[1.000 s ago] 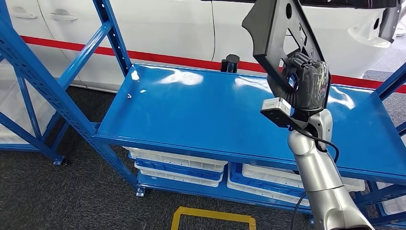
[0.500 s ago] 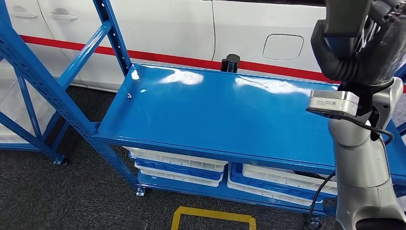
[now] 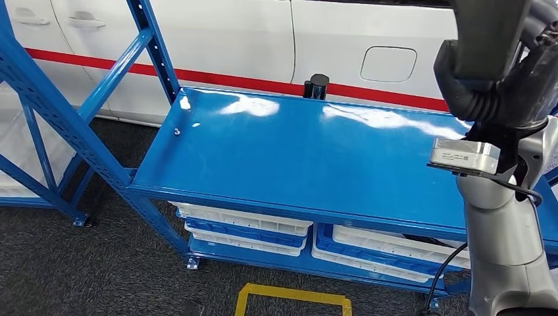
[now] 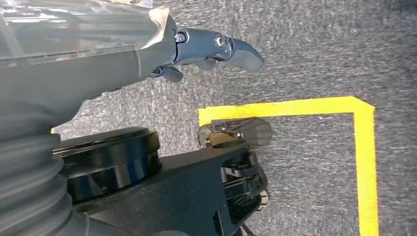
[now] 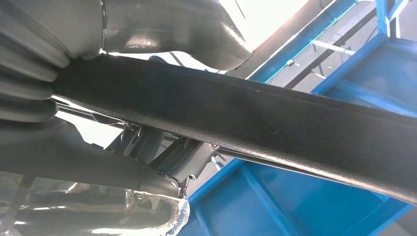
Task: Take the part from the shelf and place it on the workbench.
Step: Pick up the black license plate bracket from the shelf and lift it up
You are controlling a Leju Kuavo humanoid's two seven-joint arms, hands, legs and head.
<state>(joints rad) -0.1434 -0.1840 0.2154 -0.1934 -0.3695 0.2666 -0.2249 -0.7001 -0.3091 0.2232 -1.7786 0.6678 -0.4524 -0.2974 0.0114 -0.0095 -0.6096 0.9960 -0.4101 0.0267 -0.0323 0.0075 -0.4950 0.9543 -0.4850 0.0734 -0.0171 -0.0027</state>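
Right robot hand (image 3: 503, 82) raised high at the right of the head view, wrapped in dark ribbed cover, fingers clenched around a black part (image 3: 490, 33) that runs up past the frame edge. Right wrist view confirms it: the part (image 5: 255, 118) is a long flat black bar crossing the palm, with the thick grey thumb (image 5: 187, 29) on one side and the fingers on the other, both touching it. The part is in the air, well above the blue shelf (image 3: 316, 158), not resting on it.

Below and left of that hand: the bare glossy shelf top, white and blue trays (image 3: 243, 227) stacked on the lower level, a small black cylinder (image 3: 316, 86) at the shelf's far edge. White car body (image 3: 230, 39) with a red stripe beyond.

Left robot hand (image 4: 216, 46) hangs over grey carpet near a yellow tape outline (image 4: 364, 147); fingers apart, holding nothing.
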